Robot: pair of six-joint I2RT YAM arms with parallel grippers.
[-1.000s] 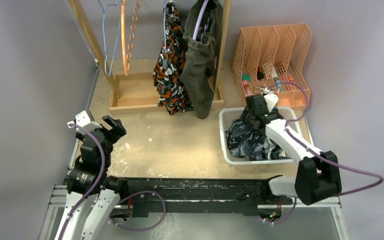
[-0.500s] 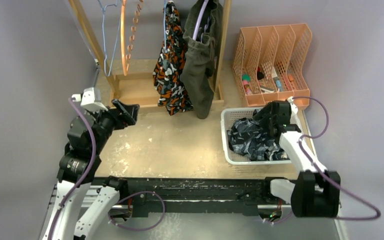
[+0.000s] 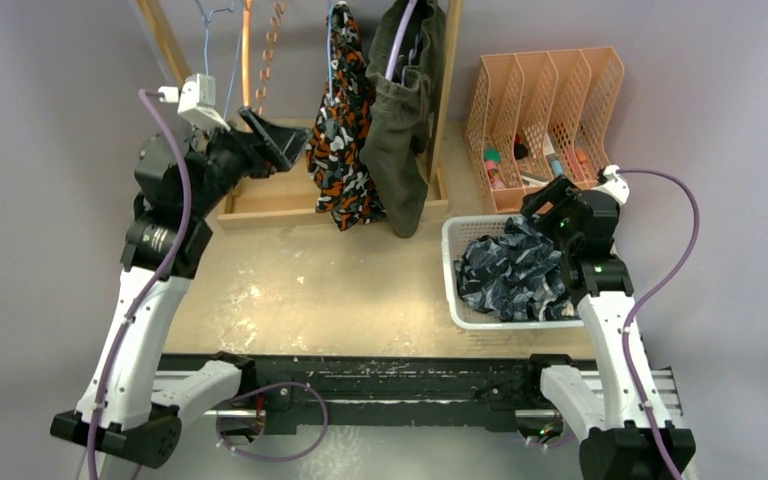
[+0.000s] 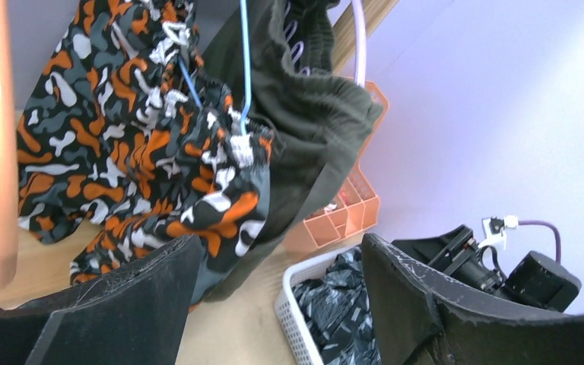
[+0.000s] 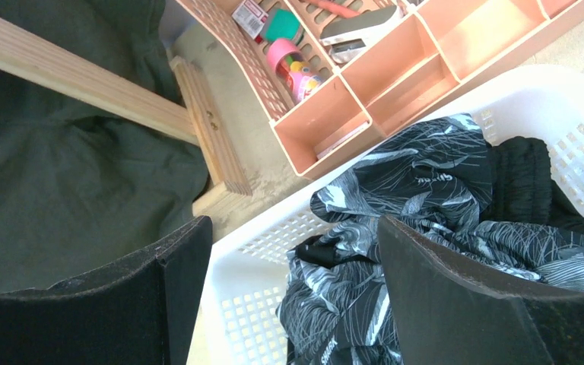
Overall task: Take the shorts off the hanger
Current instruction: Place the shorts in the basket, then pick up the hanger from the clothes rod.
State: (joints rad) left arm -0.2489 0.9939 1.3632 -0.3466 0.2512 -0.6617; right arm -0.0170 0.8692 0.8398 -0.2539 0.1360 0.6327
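2 of the 3 pairs are hanging on the pale wooden rack (image 3: pixel 446 95) at the top centre of the overhead view. The orange, black and white camouflage fabric shorts (image 3: pixel 343 160) are on a thin blue wire hanger (image 4: pixel 244 68). Touching them on the right are the olive-green drawstring shorts (image 3: pixel 400 140) on a lilac hanger (image 3: pixel 397 45). The other one is lying in the white perforated plastic basket (image 3: pixel 505 322) at right centre: the dark navy shorts with pale leaf print (image 3: pixel 510 275) and a black waistband. The left gripper (image 3: pixel 282 142) is hovering in the upper left with its jaws wide apart, holding nothing. It is pointing at the camouflage pair, which is filling the space beyond its fingers in the wrist view. The right gripper (image 5: pixel 295 236) is hanging at the basket's upper rim, likewise spread wide and empty. Judging by this, the step in hand is the approach to the 2nd pair, the camouflage one. The next move is calling for the left jaws to close on a fold of cloth clear of the blue wire, then pull it off the hanger without dragging the olive pair along.
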